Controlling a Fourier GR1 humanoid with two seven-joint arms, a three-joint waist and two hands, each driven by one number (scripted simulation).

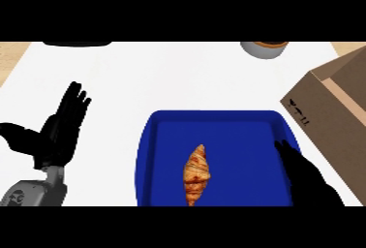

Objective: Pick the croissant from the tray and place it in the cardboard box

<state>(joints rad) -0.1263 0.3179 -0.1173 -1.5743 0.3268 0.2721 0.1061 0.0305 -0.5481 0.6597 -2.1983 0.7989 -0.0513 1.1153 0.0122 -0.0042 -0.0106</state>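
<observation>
I see the croissant [196,174] lying in the tray [164,145]; right hand [304,174] at its 3 o'clock, fingers straight, empty; left hand [61,128] resting open at 9; box [336,106] at 2.

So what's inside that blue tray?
Just the croissant, lying lengthwise near the middle of the blue tray. The right hand covers the tray's right edge, so anything beneath it is hidden.
</observation>
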